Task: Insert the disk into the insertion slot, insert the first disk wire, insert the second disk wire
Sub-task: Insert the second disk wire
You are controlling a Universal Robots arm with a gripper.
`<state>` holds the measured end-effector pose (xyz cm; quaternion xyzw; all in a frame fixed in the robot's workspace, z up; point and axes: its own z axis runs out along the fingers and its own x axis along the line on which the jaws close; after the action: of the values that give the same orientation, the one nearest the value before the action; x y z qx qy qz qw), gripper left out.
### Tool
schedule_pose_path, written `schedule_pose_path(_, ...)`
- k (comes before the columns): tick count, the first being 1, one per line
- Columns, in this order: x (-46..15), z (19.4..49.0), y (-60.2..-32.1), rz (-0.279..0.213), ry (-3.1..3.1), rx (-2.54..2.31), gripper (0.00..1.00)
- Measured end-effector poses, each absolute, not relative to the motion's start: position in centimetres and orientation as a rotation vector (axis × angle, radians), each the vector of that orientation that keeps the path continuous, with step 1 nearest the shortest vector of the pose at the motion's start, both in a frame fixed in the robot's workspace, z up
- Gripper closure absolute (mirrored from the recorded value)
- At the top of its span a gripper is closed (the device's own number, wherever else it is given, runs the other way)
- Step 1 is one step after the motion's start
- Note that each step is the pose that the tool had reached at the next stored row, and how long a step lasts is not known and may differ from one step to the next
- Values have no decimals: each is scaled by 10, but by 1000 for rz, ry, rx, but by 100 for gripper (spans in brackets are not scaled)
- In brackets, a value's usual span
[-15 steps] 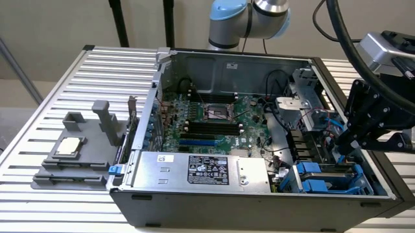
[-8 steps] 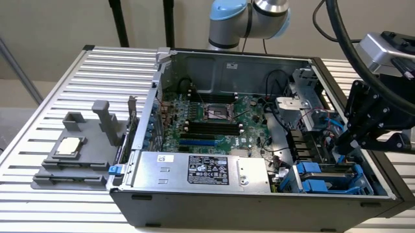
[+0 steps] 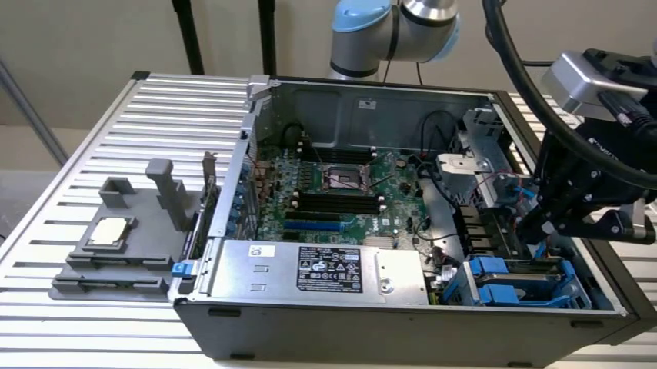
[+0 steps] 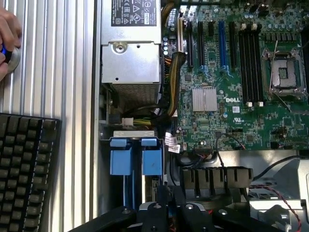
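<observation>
Inside an open computer case, the gripper (image 3: 549, 227), fingers seemingly pinched together on a wire, hovers above the slot (image 3: 528, 283) holding the blue-framed disk (image 4: 135, 162); misalignment could bend the connector.

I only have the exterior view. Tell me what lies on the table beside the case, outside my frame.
Observer: The wrist view shows a black keyboard lying on the slatted table alongside the case.
Operator: Report anyone near it.
Observer: A person's hand rests on the table past the keyboard, on a small round silver object.
Operator: Now place the gripper.
Observer: The gripper hangs just beside the insertion slot, where two blue tabs sit side by side.
</observation>
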<state>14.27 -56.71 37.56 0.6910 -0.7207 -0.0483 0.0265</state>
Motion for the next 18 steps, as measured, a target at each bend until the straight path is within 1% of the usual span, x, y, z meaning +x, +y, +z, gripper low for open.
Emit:
schedule_pose_path(2,142,375,-568,-160,-2237,2151,84)
schedule_pose_path(18,132,365,-591,-192,-2298,2229,84)
